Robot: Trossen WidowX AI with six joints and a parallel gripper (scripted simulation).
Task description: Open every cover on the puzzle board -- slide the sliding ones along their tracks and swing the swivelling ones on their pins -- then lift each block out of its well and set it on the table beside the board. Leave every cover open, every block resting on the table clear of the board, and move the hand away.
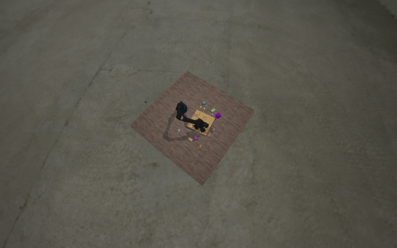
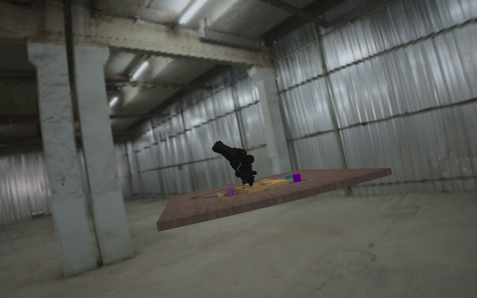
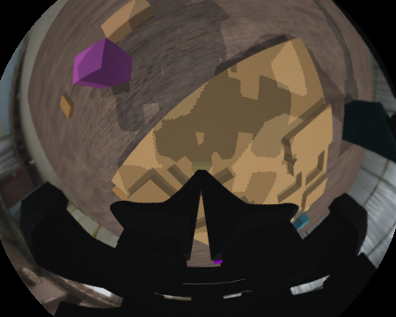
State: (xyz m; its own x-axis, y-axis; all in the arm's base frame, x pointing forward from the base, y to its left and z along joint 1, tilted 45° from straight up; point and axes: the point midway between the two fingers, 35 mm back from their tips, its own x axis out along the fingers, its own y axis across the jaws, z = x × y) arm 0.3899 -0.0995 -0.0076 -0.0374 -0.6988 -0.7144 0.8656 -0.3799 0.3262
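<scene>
The tan puzzle board (image 1: pixel 211 120) (image 2: pixel 280 182) (image 3: pixel 290 57) lies on the table, with raised covers and square recesses. My gripper (image 2: pixel 251 184) (image 3: pixel 201 173) is shut and empty, its tips low over the board. A small pale yellow block (image 3: pixel 202 166) shows right at the fingertips, partly hidden by them; I cannot tell whether they touch. Another pale block (image 1: pixel 205 118) sits in a well farther back. Arm and shadow hide much of the board, so I cannot tell how every cover stands. Two small yellow blocks (image 1: pixel 200 106) (image 1: pixel 204 108) lie on the table behind the board.
A magenta block (image 1: pixel 195 137) (image 2: pixel 229 192) (image 3: pixel 103 66) and a tan block (image 1: pixel 190 139) (image 3: pixel 127 20) lie off one side. A purple cube (image 1: pixel 218 115) (image 2: pixel 297 177), a green block (image 1: pixel 213 110) and a teal block (image 1: pixel 204 103) (image 3: pixel 301 222) lie off the far side. An orange piece (image 1: pixel 209 135) lies beside the board.
</scene>
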